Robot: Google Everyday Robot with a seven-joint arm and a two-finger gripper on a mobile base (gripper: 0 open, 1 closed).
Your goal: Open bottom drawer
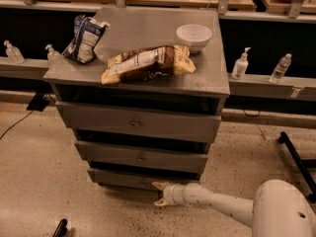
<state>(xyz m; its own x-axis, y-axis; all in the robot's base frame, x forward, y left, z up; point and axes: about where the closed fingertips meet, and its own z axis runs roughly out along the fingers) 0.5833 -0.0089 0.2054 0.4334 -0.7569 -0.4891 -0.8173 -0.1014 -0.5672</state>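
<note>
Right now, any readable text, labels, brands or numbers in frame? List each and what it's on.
None can be read.
Blue-white bag: print, too blurred to read.
Tan bag: print, too blurred to read.
Bottles on the ledges: labels, if any, too small to read.
Bowl: no markings visible.
Bottom drawer: no markings visible.
Tool, open, low by the bottom drawer's front: no markings visible.

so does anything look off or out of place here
Nothing spilled or broken. The tan snack bag lies flat on its side near the front edge of the cabinet top, and the blue bag slumps at its left edge. The bowl sits upright. The claw is low at the bottom drawer, open.
</note>
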